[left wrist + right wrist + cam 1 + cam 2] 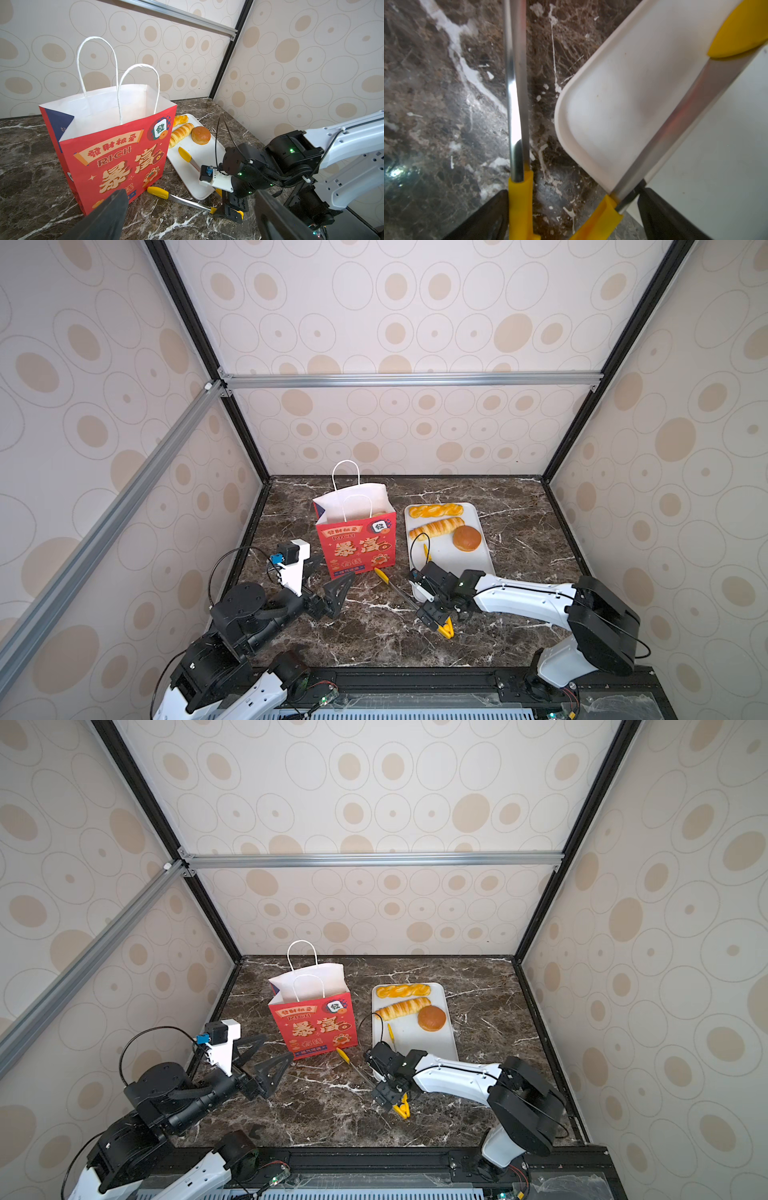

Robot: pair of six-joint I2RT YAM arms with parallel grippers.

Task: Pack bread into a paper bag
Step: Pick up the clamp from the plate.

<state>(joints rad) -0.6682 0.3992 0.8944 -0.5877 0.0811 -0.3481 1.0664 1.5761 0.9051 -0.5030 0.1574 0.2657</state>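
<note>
A red paper bag [357, 547] with a matte white inside, twisted white cord handles and yellow printed characters is standing upright, mouth open, near the middle of the dark brown, white-veined marble table [374, 635]. Just beside it, on the right arm's side, a smooth white rectangular tray [461, 566] with rounded corners is lying flat. 3 pieces of bread are resting at the tray's far end: a glossy golden twisted stick [435, 510] along the far edge, a ridged long stick [436, 527] next to it, and a round brown bun [466, 538] just beside that.

The right gripper [423, 600] is sitting low at the tray's near corner, apart from the bread. Its jaws are standing wide, bracketing the yellow handles of shiny metal tongs [187, 201], with each black finger lying against an arm's outside. 1 yellow tip is lying on the table by the bag's front corner, the other over the tray's bare near half.

The left gripper [278, 1045] is hovering with its jaws apart and empty, just beside the bag's other front corner.
</note>
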